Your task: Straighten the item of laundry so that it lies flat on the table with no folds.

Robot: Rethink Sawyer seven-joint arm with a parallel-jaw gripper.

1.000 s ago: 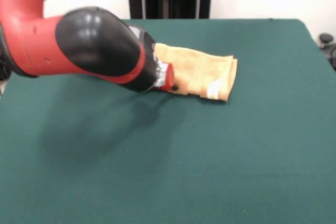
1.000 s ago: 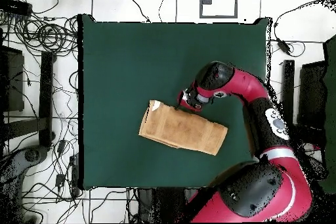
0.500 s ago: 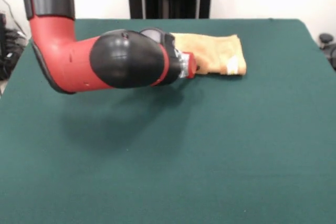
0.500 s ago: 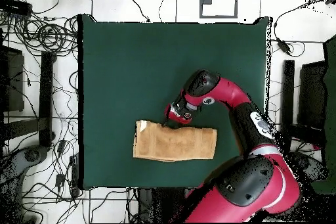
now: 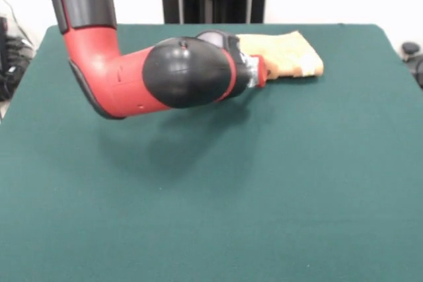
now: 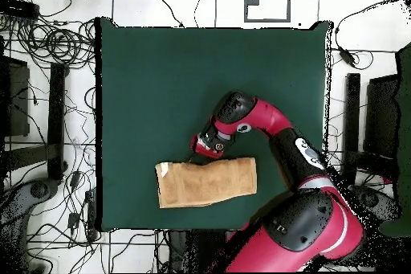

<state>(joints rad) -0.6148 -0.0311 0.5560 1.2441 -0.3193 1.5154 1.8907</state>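
A: What is seen first?

B: The large rectangular table covered in dark green felt-like fabric [image 5: 264, 183] [image 6: 160, 70] is seen filling most of the front view and the middle of the overhead view. Most of its surface is left bare.

A: And the robot?

B: The red and black Sawyer arm [image 5: 165, 77] [image 6: 273, 126] is stretched low over the table. In the front view it is brought down from the upper left and bent across toward the right. From overhead it is seen reaching up from the base at the bottom of the picture and curling toward the middle of the table.

A: Where is the laundry found?

B: The orange-tan terry-cloth towel [image 5: 291, 54] [image 6: 207, 182] is laid near the robot's edge of the table, at the far side in the front view. It is shown as a long, narrow strip, so it is judged to be folded over rather than spread out flat. A small pale patch is made out at its right end in the front view.

A: And the gripper?

B: The gripper [image 5: 259, 74] [image 6: 210, 147] is placed at the towel's long edge, on the side facing the middle of the table. Only its red and silver tip is shown. The fingers are hidden, so whether they are spread or closed, or whether cloth is gripped, cannot be told.
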